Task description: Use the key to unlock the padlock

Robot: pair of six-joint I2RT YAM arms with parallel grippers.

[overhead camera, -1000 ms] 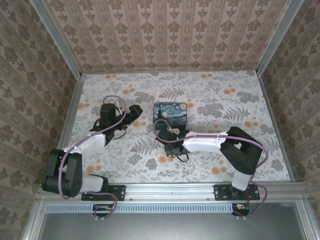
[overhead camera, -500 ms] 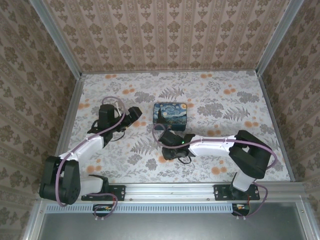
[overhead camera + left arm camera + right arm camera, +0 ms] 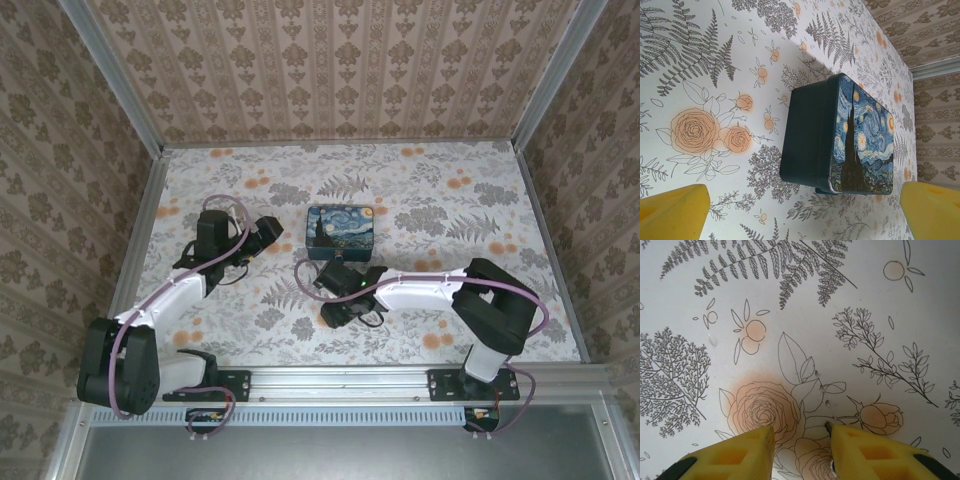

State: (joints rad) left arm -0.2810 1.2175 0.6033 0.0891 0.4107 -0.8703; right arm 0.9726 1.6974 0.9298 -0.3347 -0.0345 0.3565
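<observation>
We see the left gripper (image 3: 267, 232) on the left half of the flowered table (image 3: 450, 200), pointing across at the blue box (image 3: 342, 231), which sits near the middle and a little to the far side. In the left wrist view its yellow fingers (image 3: 675, 212) stand at the two bottom corners, as wide apart as they go, with nothing between them but the table and the box lying further off. That view shows the box closed, with a painted night sky on its lid, and a silvery glint (image 3: 823, 190) at one lower corner that is too small for us to name. The right gripper (image 3: 800, 429) points down at the table on the near side of the box, apart from it, over an orange rose in the print. Its jaws are partly open, with a narrow strip of bare table between the two yellow fingers and nothing bridging them. A small metal piece (image 3: 832, 466) sits against the inner edge of the finger on the right of that view. We cannot tell whether it is the padlock, or whether the finger has any hold on it.
</observation>
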